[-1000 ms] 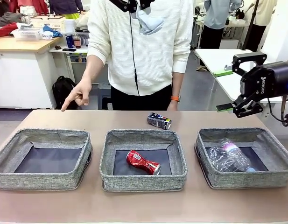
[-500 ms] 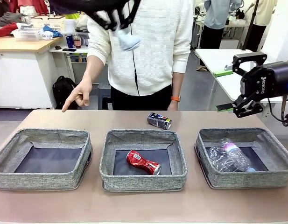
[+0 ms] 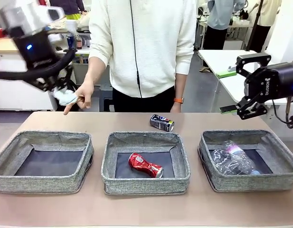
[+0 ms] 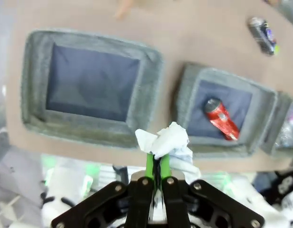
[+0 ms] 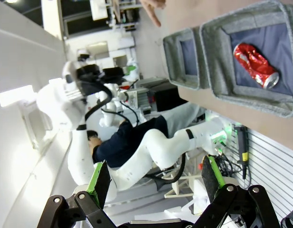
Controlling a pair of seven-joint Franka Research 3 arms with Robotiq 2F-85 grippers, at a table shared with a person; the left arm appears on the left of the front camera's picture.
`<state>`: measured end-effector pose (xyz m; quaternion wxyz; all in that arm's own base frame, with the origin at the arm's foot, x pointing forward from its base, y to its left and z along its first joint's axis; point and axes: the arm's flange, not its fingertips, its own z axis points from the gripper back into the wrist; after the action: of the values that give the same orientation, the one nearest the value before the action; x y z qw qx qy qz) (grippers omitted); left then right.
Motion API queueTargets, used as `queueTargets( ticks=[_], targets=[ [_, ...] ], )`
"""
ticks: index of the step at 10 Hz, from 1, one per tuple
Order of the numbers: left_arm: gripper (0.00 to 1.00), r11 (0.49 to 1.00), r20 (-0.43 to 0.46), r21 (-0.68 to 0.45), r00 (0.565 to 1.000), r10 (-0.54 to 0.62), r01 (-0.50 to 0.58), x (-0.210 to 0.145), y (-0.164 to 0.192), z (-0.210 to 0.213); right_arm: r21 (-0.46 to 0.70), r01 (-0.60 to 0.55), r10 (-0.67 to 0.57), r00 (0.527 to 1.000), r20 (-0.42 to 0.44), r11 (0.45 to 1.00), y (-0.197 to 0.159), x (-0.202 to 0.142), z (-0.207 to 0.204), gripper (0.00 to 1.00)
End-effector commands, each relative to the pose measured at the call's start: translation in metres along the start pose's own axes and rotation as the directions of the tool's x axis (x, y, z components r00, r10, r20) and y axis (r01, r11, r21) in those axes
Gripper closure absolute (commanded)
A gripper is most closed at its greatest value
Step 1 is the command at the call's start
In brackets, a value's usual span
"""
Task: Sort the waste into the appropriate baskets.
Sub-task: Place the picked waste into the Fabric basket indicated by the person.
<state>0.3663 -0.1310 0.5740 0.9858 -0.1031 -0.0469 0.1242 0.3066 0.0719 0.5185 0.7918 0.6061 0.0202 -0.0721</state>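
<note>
Left gripper (image 4: 156,164) is clamped on the white tissue wad (image 4: 166,141), held in the air above the left basket (image 3: 43,161). Right gripper (image 5: 153,178) hangs spread wide, holding nothing. Red can (image 3: 145,165) lies in the middle basket (image 3: 145,163); clear plastic bottle (image 3: 233,159) in the right basket (image 3: 249,160).

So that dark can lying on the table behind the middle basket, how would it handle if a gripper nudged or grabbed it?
The dark can lies on its side on bare table, so a nudge across its length would probably roll it. It looks undented, unlike the crushed red can, so likely stiff enough to grip. Its glossy skin may be slippery.
</note>
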Motion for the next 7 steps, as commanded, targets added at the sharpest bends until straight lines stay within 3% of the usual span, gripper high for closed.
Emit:
queueTargets(
  ticks=[1,4,7],
  targets=[
    [0.97,0.998,0.029,-0.007,0.998,0.062,-0.062,-0.002,0.031,-0.035,0.013,0.018,-0.018,1.000,-0.001,1.000,0.005,-0.001,-0.001,0.00],
    [0.97,0.993,0.015,0.069,0.996,0.092,-0.092,-0.011,0.059,-0.054,0.013,0.018,-0.018,1.000,-0.001,1.000,0.005,-0.001,-0.001,0.00],
    [0.97,0.987,-0.008,0.064,0.989,0.147,-0.146,-0.014,0.076,-0.064,0.013,0.018,-0.018,1.000,-0.001,1.000,0.005,-0.001,-0.001,0.00]
  ],
)
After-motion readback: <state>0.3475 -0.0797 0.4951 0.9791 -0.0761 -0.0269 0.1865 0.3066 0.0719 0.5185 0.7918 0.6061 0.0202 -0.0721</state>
